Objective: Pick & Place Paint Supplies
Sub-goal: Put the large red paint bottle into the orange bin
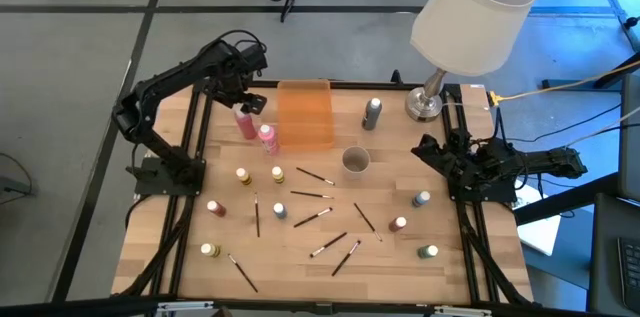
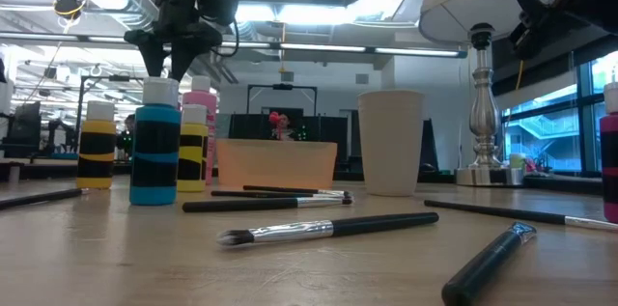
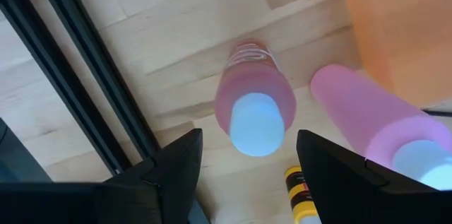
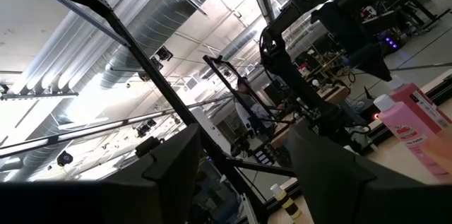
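Left gripper (image 3: 247, 160) part open above pink bottle (image 3: 254, 107); not touching.

In the low view the left gripper (image 2: 177, 55) is above a pink bottle (image 2: 200, 113), and the blue bottle (image 2: 154, 152) is covering part of a yellow one (image 2: 193, 154). The frame edge is cutting off the lamp (image 2: 480, 103) shade and a brush (image 2: 488, 263). In the left wrist view a second pink bottle (image 3: 374, 121) and the tray (image 3: 402, 26) are running out of frame.
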### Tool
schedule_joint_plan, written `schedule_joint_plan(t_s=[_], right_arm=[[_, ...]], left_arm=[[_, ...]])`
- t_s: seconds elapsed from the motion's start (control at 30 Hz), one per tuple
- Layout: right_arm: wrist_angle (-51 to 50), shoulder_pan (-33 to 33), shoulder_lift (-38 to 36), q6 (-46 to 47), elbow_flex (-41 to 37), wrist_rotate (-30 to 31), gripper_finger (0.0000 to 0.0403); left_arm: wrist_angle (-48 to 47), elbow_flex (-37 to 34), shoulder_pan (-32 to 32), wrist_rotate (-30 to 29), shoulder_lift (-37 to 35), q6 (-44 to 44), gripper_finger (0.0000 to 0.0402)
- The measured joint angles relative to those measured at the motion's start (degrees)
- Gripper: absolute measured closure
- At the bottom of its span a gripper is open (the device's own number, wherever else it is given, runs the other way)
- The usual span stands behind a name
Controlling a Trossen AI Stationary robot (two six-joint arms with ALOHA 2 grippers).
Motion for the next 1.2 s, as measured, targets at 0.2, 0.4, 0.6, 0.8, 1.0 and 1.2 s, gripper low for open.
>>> schedule_joint_plan(t_s=[0.2,0.4,0.6,0.8,1.0,1.2], right_arm=[[-0.1,0.0,0.0,0.0,0.0,-0.1,0.0183],[-0.2,0.0,0.0,0.0,0.0,-0.1,0.0183],[-0.2,0.0,0.0,0.0,0.0,-0.1,0.0183],[-0.4,0.0,0.0,0.0,0.0,-0.1,0.0183],[-0.4,0.0,0.0,0.0,0.0,-0.1,0.0183],[-0.4,0.0,0.0,0.0,0.0,-0.1,0.0183]], left_arm=[[0.3,0.0,-0.1,0.1,0.0,0.0,0.0174],[1.2,0.0,-0.5,0.5,0.2,0.0,0.0174],[0.9,0.0,-0.5,1.0,0.2,-0.3,0.0174],[0.8,0.0,-0.5,1.0,0.2,-0.6,0.0174],[0.8,0.0,-0.5,0.9,0.2,-0.7,0.0174],[0.8,0.0,-0.5,0.7,0.2,-0.6,0.0174]])
